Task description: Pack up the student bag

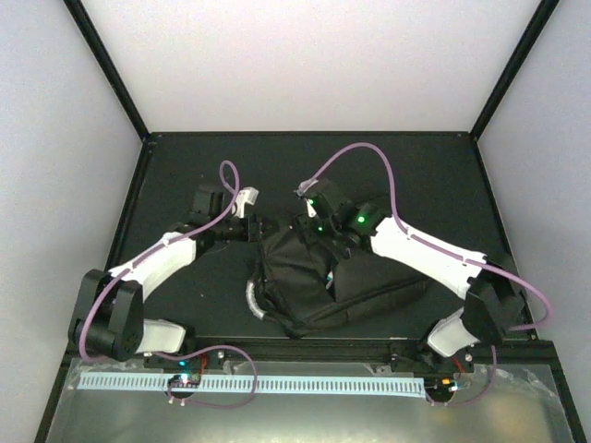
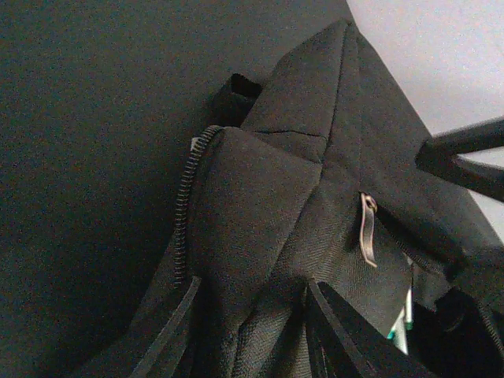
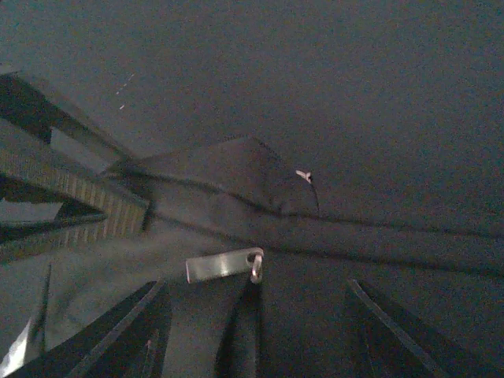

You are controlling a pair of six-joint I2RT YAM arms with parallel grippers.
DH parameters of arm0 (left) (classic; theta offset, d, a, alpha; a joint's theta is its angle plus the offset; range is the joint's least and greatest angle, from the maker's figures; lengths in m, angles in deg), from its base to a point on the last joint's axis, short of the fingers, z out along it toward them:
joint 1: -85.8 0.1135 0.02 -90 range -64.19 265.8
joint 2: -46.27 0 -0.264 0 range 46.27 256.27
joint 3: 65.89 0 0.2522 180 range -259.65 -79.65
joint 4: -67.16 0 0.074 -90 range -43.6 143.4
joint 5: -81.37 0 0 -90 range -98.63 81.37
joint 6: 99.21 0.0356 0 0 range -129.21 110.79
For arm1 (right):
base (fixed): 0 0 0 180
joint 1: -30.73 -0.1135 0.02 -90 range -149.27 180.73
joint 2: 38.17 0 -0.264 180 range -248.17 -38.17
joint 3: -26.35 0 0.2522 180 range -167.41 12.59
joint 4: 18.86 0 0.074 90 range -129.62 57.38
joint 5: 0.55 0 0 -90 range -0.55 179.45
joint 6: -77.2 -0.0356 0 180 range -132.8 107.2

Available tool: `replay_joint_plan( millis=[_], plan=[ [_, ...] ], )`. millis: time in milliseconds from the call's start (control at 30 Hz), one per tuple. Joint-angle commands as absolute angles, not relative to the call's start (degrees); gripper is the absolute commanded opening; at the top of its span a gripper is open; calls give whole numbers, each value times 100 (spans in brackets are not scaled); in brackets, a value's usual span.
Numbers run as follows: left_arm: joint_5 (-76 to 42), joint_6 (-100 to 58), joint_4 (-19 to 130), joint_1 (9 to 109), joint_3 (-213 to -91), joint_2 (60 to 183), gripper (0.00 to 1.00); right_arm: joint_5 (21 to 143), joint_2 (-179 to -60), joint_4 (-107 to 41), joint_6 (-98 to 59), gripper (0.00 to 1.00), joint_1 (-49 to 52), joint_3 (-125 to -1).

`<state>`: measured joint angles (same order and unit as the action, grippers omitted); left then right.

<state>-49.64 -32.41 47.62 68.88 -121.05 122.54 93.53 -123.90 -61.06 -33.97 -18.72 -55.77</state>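
Student bag is lying mid-table, crumpled. Left gripper is clamping a fold of its fabric. Right gripper is hanging spread open over it, zipper pull just past the fingertips.

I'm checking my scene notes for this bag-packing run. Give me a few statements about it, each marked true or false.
1. The student bag lies on the table between the two arms. True.
2. Its grey handle points at the far wall. False: it sits on the bag's near-left side.
3. The right gripper has its fingers spread, with a metal zipper pull between them. True.
4. The left gripper hangs far from the bag. False: its fingers flank a fold of the bag's fabric.
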Motion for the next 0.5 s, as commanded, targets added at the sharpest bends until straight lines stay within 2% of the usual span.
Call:
replay_joint_plan(
  millis=[0, 100, 167, 467],
  plan=[
    [-5457, -3255, 5053, 6924, -12086, 12417, 28, 9770, -12805, -6518, -2771, 65, -1921, -6119],
    [-5671, -3281, 5147, 6928, -12081, 12581, 9, 9870, -13036, -6709, -2506, 68, -1948, -6426],
    [-5798, -3340, 5282, 6928, -12045, 12585, 2, 9838, -13121, -6782, -2358, 69, -1971, -6545],
    [-6440, -3898, 5964, 6928, -11933, 12438, 2, 10387, -13480, -7117, -1907, 71, -2313, -6888]
  ],
)
